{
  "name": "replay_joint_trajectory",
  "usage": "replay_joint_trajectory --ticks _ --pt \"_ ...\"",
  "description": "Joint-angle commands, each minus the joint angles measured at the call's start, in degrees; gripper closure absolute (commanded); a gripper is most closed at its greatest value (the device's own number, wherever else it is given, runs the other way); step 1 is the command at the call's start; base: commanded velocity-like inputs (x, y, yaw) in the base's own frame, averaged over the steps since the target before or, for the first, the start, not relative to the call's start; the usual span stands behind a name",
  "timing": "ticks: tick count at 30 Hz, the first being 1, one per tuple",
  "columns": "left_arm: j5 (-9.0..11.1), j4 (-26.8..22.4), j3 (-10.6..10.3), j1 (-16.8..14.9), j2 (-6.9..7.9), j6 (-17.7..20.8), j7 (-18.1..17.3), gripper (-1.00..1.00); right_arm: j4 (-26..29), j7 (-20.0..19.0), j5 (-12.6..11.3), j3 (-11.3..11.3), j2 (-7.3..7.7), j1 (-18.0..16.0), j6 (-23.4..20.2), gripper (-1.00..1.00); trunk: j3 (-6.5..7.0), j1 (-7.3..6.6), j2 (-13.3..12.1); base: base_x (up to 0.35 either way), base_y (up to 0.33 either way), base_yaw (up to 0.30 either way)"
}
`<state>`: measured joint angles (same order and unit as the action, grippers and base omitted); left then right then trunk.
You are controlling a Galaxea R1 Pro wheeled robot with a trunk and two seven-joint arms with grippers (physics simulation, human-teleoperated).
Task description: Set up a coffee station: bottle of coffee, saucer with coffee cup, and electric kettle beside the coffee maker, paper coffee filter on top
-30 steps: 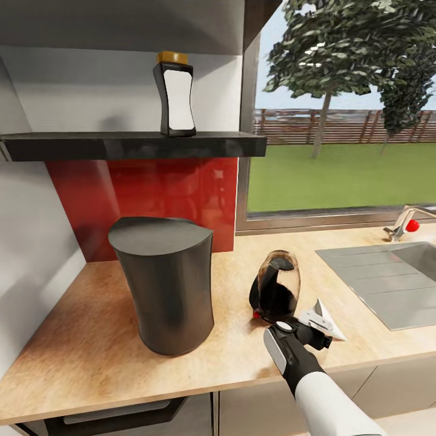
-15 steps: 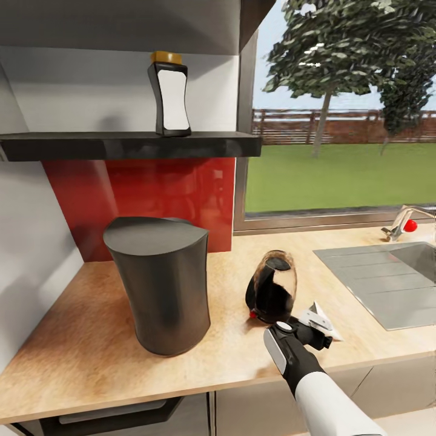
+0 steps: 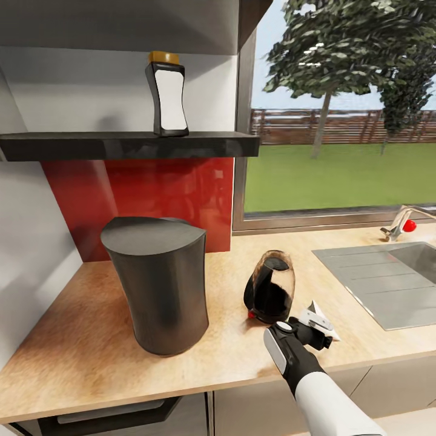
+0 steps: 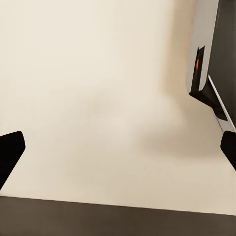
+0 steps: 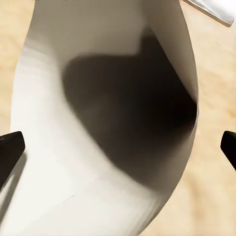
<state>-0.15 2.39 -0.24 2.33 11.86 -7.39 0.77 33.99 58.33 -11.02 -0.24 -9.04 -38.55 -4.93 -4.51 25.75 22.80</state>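
Your maker [image 3: 156,284] stands on the countertop [image 3: 72,345], kettle [image 3: 270,295] already beside it at frame centre. The bottle [image 3: 166,94] is on the shelf [image 3: 121,145], upper left, not yet moved. Your right gripper [image 3: 316,327] sits at the filter [image 3: 321,316], fingers spread wide around it [image 5: 98,147]; left gripper's fingers [image 4: 10,152] also wide.

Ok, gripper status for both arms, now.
Left gripper: open, fingertips wide apart, nothing between them.
Right gripper: open, fingertips spread either side of the paper coffee filter; not clamped on it.
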Motion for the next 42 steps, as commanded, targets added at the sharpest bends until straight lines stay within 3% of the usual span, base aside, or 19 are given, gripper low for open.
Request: replay_joint_trajectory --ticks 1,9,10,42 --pt "0.0 0.1 0.0 0.0 0.0 -0.3 0.1 -1.0 0.1 0.2 -0.1 0.0 -0.02 0.0 -0.5 -1.0 -0.11 0.04 0.1 0.0 0.0 0.0" --pt "0.0 0.1 0.0 0.0 0.0 -0.3 0.1 -1.0 0.1 0.2 -0.1 0.0 -0.02 0.0 -0.5 -1.0 -0.11 0.04 0.1 0.0 0.0 0.0" --pt "0.0 0.1 0.0 0.0 0.0 -0.3 0.1 -1.0 0.1 0.2 -0.1 0.0 -0.02 0.0 -0.5 1.0 -0.11 0.04 0.1 0.0 0.0 0.0" --pt "0.0 0.1 0.0 0.0 0.0 -0.3 0.1 -1.0 0.1 0.2 -0.1 0.0 -0.02 0.0 -0.6 1.0 -0.11 0.04 0.1 0.0 0.0 0.0"
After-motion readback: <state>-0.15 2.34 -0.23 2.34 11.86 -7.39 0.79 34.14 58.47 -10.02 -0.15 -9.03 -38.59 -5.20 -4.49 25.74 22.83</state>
